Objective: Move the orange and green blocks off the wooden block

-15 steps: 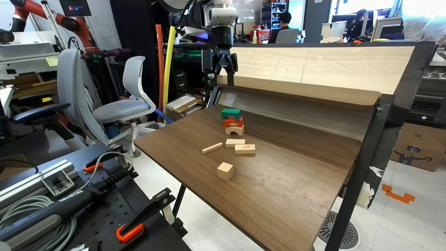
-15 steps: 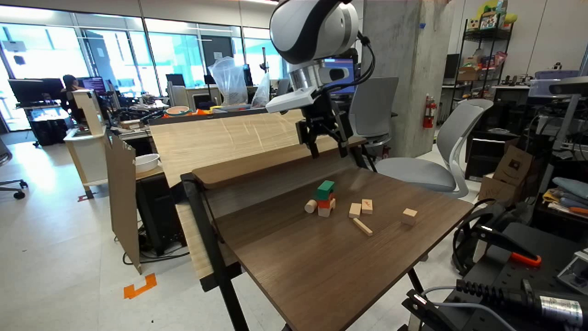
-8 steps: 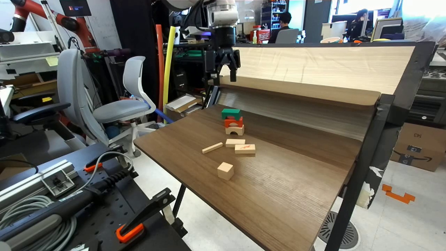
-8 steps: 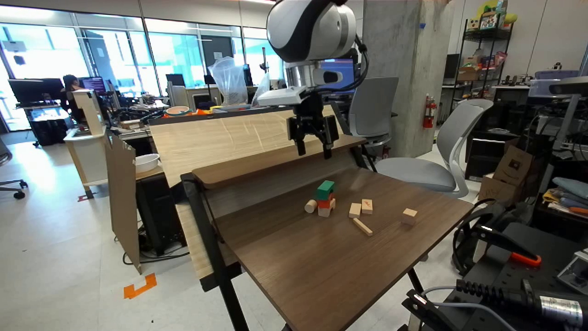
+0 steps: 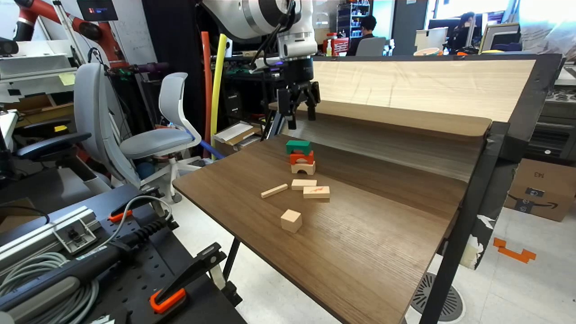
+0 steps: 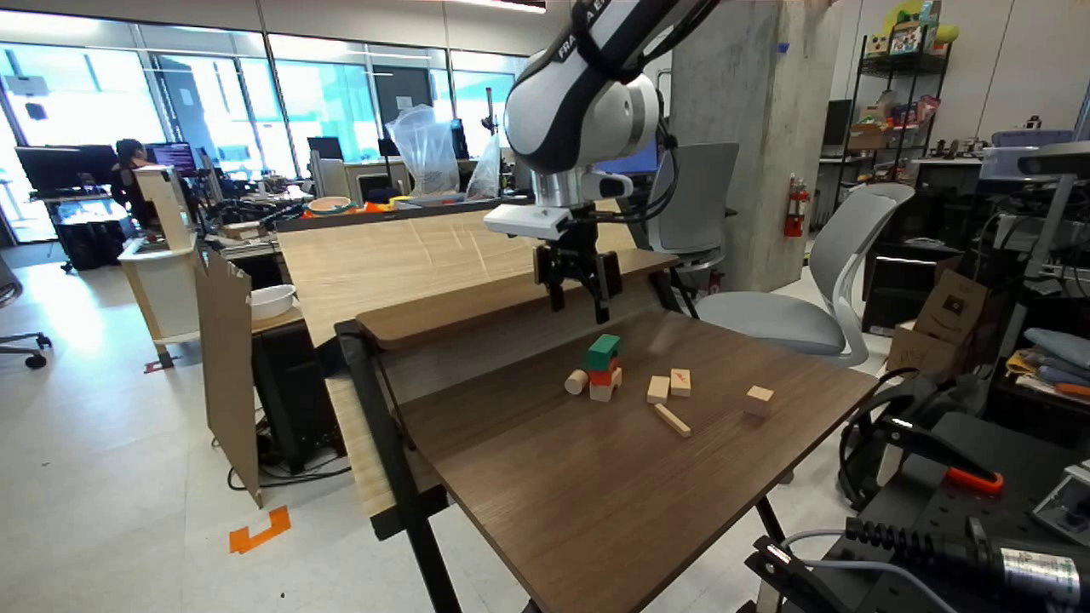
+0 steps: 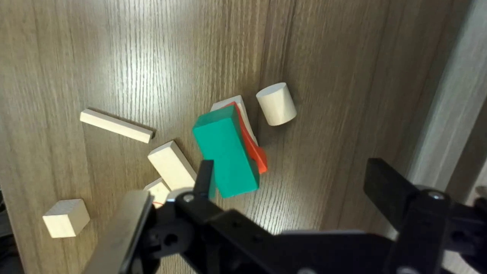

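Green block [image 7: 228, 152] tops the orange block [image 5: 301, 156], itself on the wooden block [image 5: 303, 165]. Above, the gripper [image 7: 291, 167] gapes wide, holding nothing; in the wrist view the green block lies left of mid-gap, long axis slanting across the closing line; leftward centring looks due.

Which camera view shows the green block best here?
The wrist view: the green block appears largest there, its top face almost wholly visible, though one gripper finger covers a little of a long edge. Both exterior views show it smaller but unobstructed, on top of the orange-red arch block.
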